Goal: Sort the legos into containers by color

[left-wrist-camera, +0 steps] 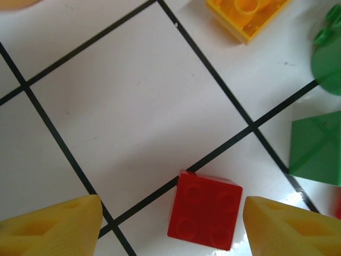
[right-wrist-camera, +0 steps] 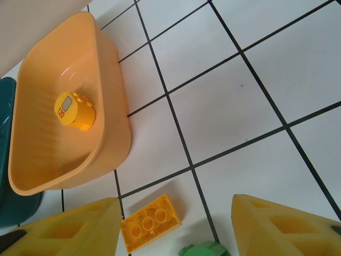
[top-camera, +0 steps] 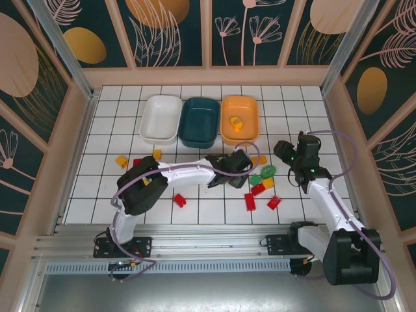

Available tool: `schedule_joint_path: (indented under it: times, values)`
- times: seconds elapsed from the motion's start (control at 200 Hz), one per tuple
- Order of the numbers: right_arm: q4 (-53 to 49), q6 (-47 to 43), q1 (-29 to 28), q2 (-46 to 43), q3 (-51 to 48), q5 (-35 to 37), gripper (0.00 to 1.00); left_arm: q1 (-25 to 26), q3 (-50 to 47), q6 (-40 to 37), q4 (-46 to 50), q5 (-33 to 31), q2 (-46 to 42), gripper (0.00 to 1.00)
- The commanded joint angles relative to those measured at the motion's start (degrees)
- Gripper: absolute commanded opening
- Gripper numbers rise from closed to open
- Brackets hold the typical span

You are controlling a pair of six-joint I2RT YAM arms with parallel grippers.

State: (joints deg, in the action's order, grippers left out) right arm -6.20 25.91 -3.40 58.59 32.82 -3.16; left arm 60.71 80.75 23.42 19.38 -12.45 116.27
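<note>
Both open, empty: left hand (left-wrist-camera: 171, 216) astride red brick (left-wrist-camera: 204, 210) near orange tray (right-wrist-camera: 120, 133), right hand (right-wrist-camera: 176, 205) beside it; next, lower left, close.

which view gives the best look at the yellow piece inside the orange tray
Right wrist: the yellow piece sits large and sharp in the orange tray, its grey label clear. Top external shows it as a small yellow speck in that tray.

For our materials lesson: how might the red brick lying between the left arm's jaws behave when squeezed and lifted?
The red brick looks like hard moulded plastic, so it probably stays stiff when squeezed. Its glossy faces may be slightly slippery. Squat and flat-sided, it should slide on the shiny tiles rather than roll.
</note>
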Motion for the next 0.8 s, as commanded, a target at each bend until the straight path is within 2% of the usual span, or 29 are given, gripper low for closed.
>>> schedule_joint_path:
  times: [0.0,0.585,0.796]
  values:
    - [1.63,0.46,0.39,-1.13,-1.00,-0.71,0.58,-0.15,0.04,0.41,-0.48,0.76,-4.48,0.73]
    - [1.85,0.11,0.37,-0.67,-0.56,-1.50,0.59,0.04,-1.94,-2.74,-1.44,6.43,0.07,0.73]
    - [1.65,0.10,0.35,-0.76,-0.78,-1.57,0.59,0.11,-1.33,-2.88,-1.64,5.27,2.15,0.73]
